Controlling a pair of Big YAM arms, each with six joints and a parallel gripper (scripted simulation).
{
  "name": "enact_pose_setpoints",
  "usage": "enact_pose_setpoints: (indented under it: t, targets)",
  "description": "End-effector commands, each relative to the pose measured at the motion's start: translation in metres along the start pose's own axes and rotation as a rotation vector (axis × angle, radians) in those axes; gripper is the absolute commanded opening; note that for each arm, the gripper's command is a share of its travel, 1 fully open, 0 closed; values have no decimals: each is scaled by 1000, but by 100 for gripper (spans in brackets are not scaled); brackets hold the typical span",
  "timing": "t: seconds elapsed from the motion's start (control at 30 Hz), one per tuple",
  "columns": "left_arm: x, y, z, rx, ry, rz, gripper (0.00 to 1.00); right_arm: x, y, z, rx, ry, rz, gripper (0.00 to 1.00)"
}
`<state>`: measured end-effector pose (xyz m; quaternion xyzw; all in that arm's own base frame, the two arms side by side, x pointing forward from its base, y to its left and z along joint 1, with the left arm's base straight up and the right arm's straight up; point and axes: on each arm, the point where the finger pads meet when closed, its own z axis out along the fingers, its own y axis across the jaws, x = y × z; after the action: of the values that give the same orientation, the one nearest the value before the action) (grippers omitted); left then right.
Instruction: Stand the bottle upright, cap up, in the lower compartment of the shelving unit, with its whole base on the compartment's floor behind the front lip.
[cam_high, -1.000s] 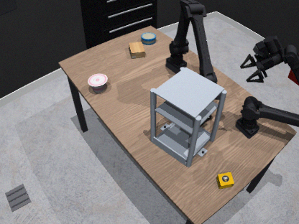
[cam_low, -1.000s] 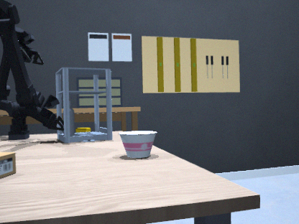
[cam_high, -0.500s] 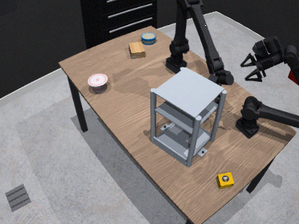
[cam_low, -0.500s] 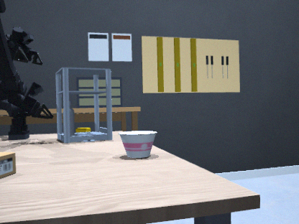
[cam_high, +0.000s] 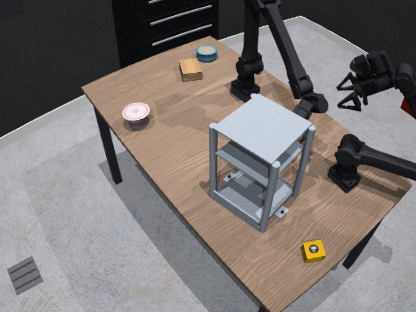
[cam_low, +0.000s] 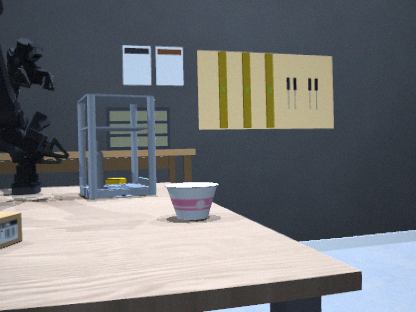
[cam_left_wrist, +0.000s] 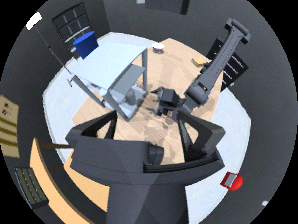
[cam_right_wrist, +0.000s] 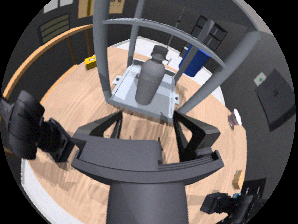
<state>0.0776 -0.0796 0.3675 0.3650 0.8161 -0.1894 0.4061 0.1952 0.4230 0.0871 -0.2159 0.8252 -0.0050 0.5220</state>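
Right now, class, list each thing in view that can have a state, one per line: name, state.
Grey capped bottle, upright, cap up, in the lower compartment of the grey shelving unit.
Black left gripper, open.
Black right gripper, open, clear of the bottle.
White bowl with pink band, upright.

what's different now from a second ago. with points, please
The right gripper (cam_low: 60, 157) (cam_left_wrist: 148, 100) (cam_right_wrist: 147, 113) has drawn back from the shelf (cam_high: 270, 197) (cam_low: 151, 150) (cam_left_wrist: 145, 70) (cam_right_wrist: 101, 60), toward the arms' side of the table, and is now open, clear of the bottle (cam_low: 99, 170) (cam_left_wrist: 131, 96) (cam_right_wrist: 150, 82). The earlier pictures are too small to show whether it let go in that time. The left gripper (cam_high: 340, 97) (cam_low: 52, 81) (cam_left_wrist: 147, 113), shelf and bowl (cam_high: 136, 111) (cam_low: 192, 202) (cam_left_wrist: 158, 47) (cam_right_wrist: 235, 119) look unmoved.
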Motion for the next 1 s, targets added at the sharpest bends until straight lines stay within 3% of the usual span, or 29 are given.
enact_pose_setpoints:
  t: [0.0,0.97]
  targets:
    - [-17,-2,-16,7,-34,30,100,-13,1,1,-48,-94,-180,85]
    - [-17,-2,-16,8,-34,30,100,-11,-2,12,-131,-329,-823,85]
